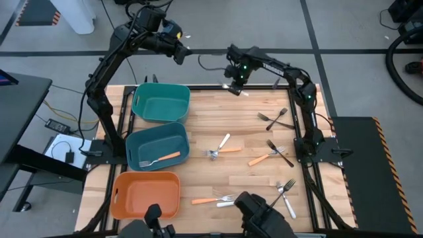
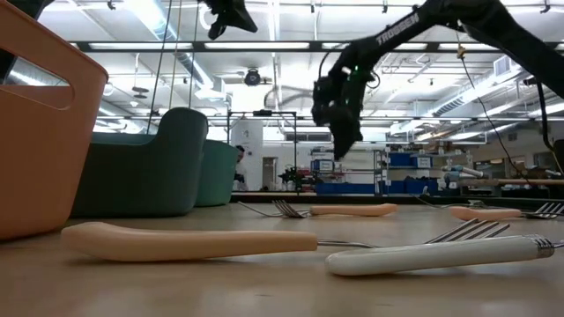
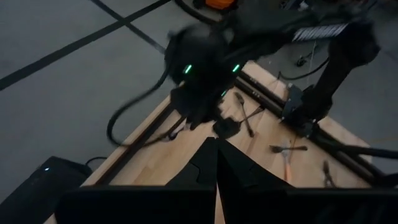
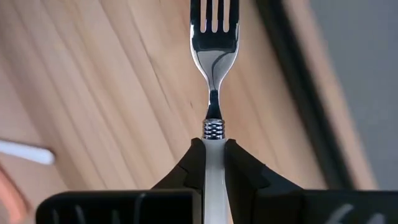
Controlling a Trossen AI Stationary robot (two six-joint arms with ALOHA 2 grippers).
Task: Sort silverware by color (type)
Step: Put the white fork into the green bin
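A white-handled fork with polished silver tines (image 4: 213, 68) is pinched by its handle between the right gripper's (image 1: 236, 84) fingers, carried high over the table's far edge, near the light-teal plastic bin (image 1: 160, 101). It is judged light, rigid and smooth — likely to slip or swing, so the handle's middle is the best hold. Its neck carries a ribbed metal collar. The left gripper (image 1: 182, 52) is parked closed and empty beyond the wooden table (image 1: 218, 119).
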